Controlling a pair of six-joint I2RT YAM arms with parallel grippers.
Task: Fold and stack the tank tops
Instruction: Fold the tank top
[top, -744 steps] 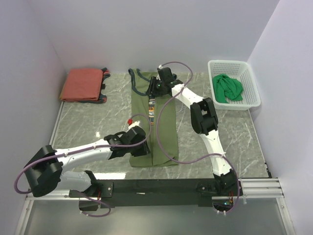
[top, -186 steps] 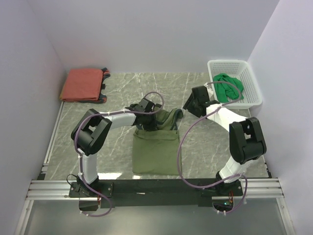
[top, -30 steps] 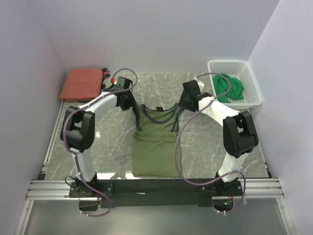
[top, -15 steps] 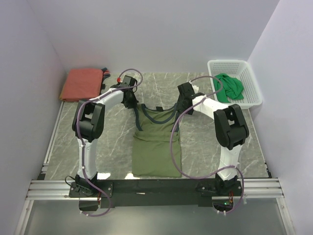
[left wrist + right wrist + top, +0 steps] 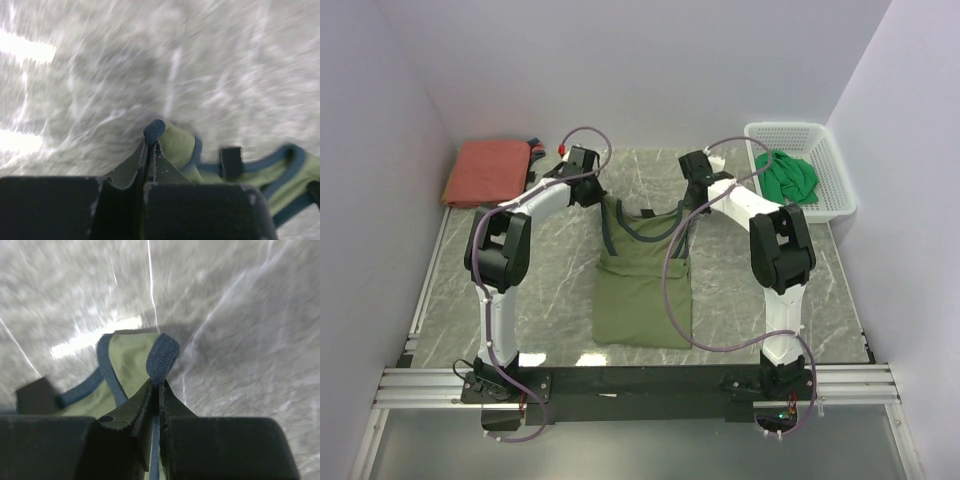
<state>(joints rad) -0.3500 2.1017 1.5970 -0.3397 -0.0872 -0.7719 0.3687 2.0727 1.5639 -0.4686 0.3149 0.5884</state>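
- Left gripper is pinched shut on one shoulder strap of the olive tank top. The right gripper pinches the other strap. The wrist views show the grip.
- Top view: the olive tank top lies centre, the rust-red top is folded far left, and the green top is in the basket.

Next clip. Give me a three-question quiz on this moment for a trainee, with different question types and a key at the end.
1. True or false: the bright green top lies inside the white basket.
2. What are the left gripper and right gripper pinching? A) the shoulder straps of the olive top B) its bottom hem C) nothing
3. Fill in: the rust-red top lies folded at the far ___ corner of the table.
Key: 1 true; 2 A; 3 left.
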